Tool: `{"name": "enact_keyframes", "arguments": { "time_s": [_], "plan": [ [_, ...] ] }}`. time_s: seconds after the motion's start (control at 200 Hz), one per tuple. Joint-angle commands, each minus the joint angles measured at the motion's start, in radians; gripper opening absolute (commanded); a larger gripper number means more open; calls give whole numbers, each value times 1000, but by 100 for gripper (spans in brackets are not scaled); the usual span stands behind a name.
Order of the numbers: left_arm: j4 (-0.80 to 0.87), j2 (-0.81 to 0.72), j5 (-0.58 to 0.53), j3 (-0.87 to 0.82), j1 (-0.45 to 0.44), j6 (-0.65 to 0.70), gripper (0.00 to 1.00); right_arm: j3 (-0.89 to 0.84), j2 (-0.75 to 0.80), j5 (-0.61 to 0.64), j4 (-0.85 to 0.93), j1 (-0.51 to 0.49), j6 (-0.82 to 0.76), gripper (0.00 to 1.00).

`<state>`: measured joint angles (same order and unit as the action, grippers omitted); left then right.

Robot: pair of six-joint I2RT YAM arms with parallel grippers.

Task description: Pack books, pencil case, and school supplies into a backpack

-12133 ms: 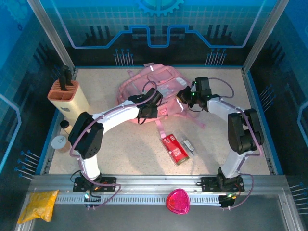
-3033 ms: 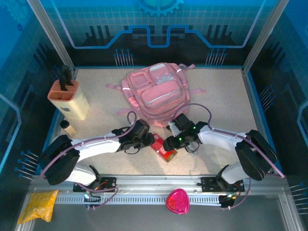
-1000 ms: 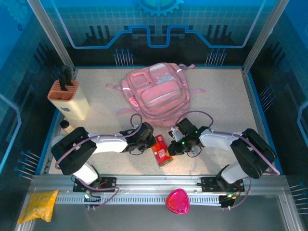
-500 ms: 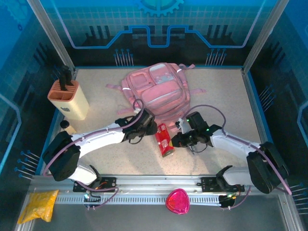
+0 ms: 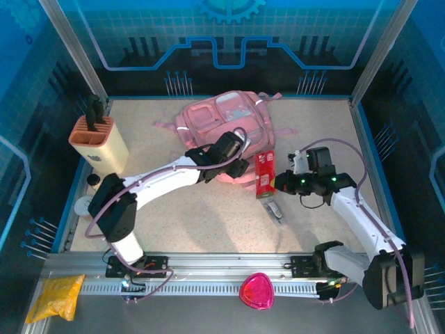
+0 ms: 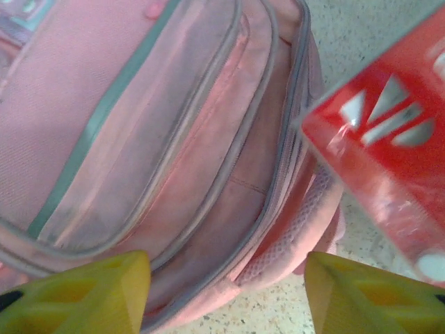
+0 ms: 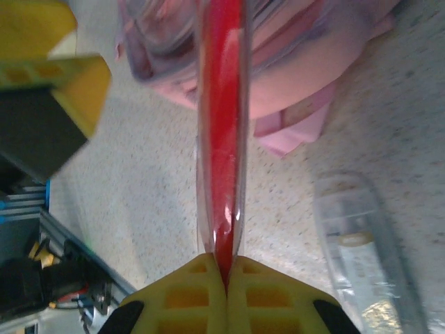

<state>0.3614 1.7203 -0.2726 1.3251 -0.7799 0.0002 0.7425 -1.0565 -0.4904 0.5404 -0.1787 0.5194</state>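
While the pink backpack (image 5: 221, 125) lies flat at the far middle of the table (image 5: 160, 209), clear pockets up, the left gripper (image 5: 235, 161) hovers over its near edge; the left wrist view shows the yellow fingers (image 6: 90, 292) well apart with nothing between them, and a zipped seam curving across the pink cloth. The red pencil case (image 5: 264, 175) sits just right of the backpack's near corner, long axis running near to far; from above its broad printed face shows, while the right wrist view gives it edge-on, a thin red strip pointing at the backpack. The right gripper (image 7: 226, 268) is clamped tight on its right long edge; it is probably lifted clear. A small grey-white piece (image 5: 275, 209) lies on the table just beside, untouched.
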Motion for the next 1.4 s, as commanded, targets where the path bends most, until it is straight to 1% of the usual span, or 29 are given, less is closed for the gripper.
{"name": "enact_keyframes", "arguments": {
  "time_s": [0.0, 0.105, 0.19, 0.27, 0.405, 0.47, 0.625, 0.86, 0.971, 1.041, 1.166, 1.266, 1.391],
  "plan": [
    [8, 44, 25, 63, 4, 176, 65, 26, 29, -34, 37, 87, 0, 0],
    [27, 101, 25, 115, 6, 212, 67, 34, 23, -57, 26, 139, 17, 3],
    [16, 151, -33, 155, 11, 222, 68, 32, 14, -85, -1, 161, 24, 2],
    [8, 187, -52, 189, 18, 220, 68, 36, 6, -80, -8, 167, 24, 2],
    [22, 245, -53, 259, 48, 213, 68, 50, -13, -86, -20, 168, 27, 2],
    [23, 267, -35, 278, 64, 220, 68, 51, -23, -87, -28, 169, 27, 2],
    [73, 324, -32, 337, 93, 237, 67, 55, -50, -108, -51, 170, 34, 1],
    [88, 332, 71, 331, 107, 254, 69, 65, -84, -111, -76, 173, 37, 0],
    [78, 365, 1, 356, 120, 261, 67, 67, -101, -114, -86, 171, 37, 0],
    [94, 387, -9, 391, 140, 248, 63, 67, -111, -122, -91, 172, 37, 0],
    [73, 373, 22, 390, 159, 244, 48, 72, -117, -122, -92, 171, 42, 0],
    [70, 353, 40, 395, 163, 245, 27, 80, -118, -122, -89, 174, 45, 0],
    [91, 323, 30, 427, 164, 222, 4, 89, -133, -127, -85, 176, 51, 0]
  ]
}}
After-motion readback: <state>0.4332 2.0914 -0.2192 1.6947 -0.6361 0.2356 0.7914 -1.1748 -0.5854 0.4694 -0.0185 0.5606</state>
